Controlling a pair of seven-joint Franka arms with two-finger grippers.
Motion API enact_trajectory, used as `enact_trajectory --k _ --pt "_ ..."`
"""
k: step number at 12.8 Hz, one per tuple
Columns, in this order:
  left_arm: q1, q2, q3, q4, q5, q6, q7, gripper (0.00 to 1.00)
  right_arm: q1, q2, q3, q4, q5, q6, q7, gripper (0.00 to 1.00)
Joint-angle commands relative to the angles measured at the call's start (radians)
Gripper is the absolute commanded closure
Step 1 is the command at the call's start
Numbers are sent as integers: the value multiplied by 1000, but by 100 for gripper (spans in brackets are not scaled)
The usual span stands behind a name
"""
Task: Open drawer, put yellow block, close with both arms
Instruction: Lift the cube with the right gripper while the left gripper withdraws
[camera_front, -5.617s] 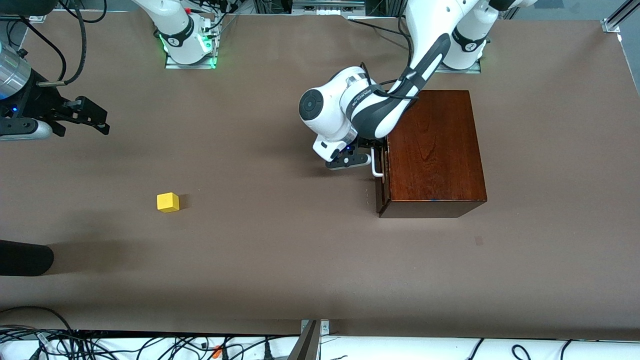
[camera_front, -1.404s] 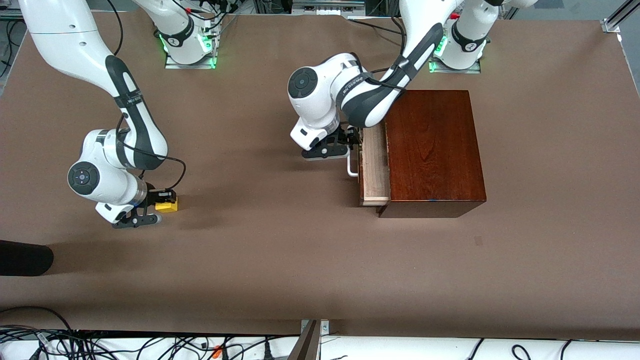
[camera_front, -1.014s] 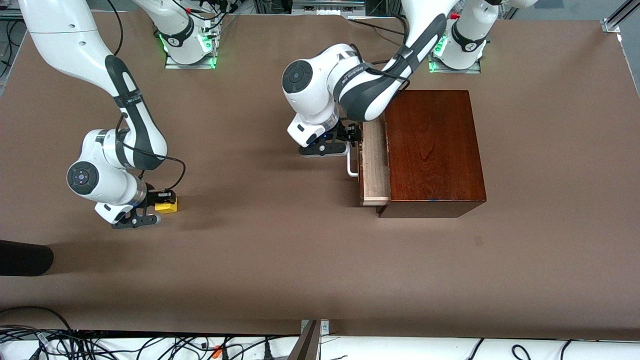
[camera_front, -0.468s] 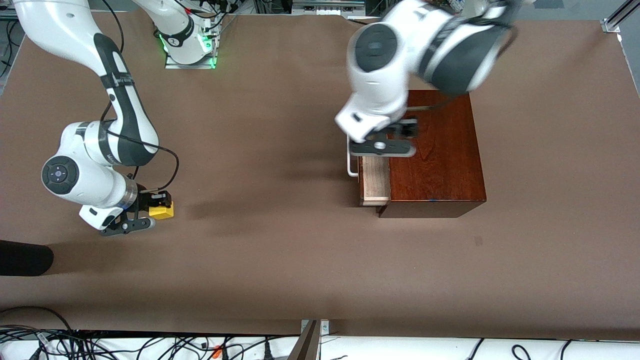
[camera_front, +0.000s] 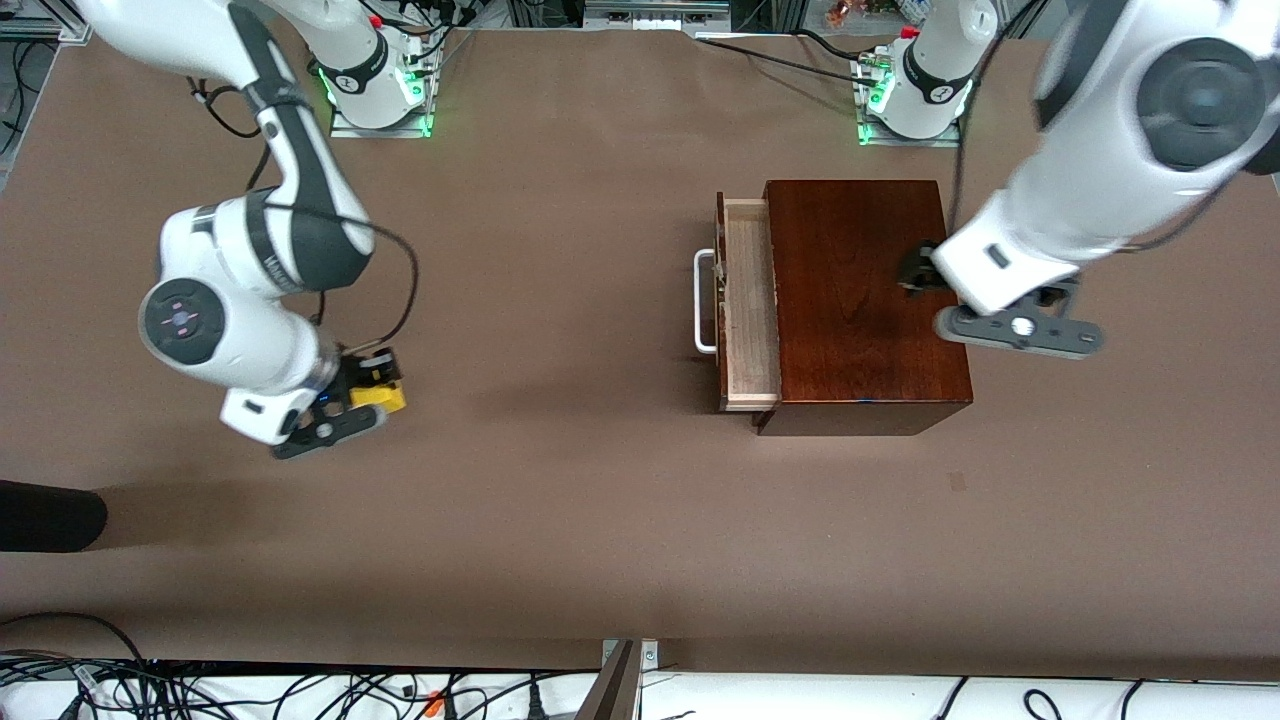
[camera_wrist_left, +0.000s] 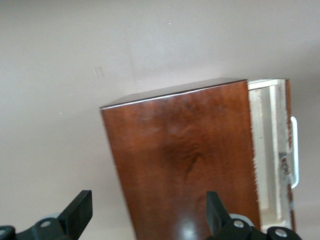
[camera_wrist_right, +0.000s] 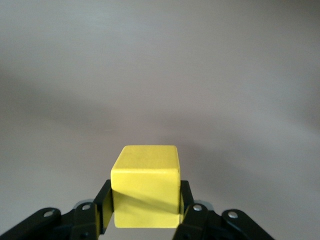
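The drawer (camera_front: 750, 300) of the dark reddish-brown wooden box (camera_front: 860, 300) stands partly open, its pale interior showing and its white handle (camera_front: 705, 300) free. My left gripper (camera_front: 915, 272) is open and empty, up in the air over the box's top, toward the left arm's end. The left wrist view shows the box (camera_wrist_left: 185, 165), the open drawer (camera_wrist_left: 270, 150) and my left gripper (camera_wrist_left: 147, 220) with its fingers wide apart. My right gripper (camera_front: 365, 395) is shut on the yellow block (camera_front: 380, 392) and holds it well above the table, toward the right arm's end. The right wrist view shows the block (camera_wrist_right: 146, 185) between the fingers of my right gripper (camera_wrist_right: 145, 210).
A black object (camera_front: 50, 515) lies at the table's edge toward the right arm's end. Cables run along the table's edge nearest the front camera. The two arm bases (camera_front: 375, 90) (camera_front: 925, 85) stand at the edge farthest from it.
The drawer was pulled open. My left gripper let go of the handle and swung up over the box. My right gripper closed on the yellow block, lifted it and moved toward the drawer.
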Motion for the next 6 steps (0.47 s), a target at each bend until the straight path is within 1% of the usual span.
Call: enact_trajectory --k 1,2,3,4,5,6 --pt "17 -152 85 -161 -43 19 106 0 67 -16 60 22 -10 -27 2 47" --pt "-9 -198 145 -236 -75 39 109 0 128 -8 61 37 -12 -24 10 47" --pt "-26 -233 208 -290 -100 82 114 0 188 7 56 50 -21 -13 36 47" --pt "-52 -269 251 -353 -109 135 115 0 240 18 56 69 -65 -8 80 47" --pt "-69 -310 284 -414 -111 194 102 0 290 33 57 95 -106 -8 99 47" --pt "-69 -333 287 -457 -111 247 97 0 334 47 56 125 -116 -10 99 47"
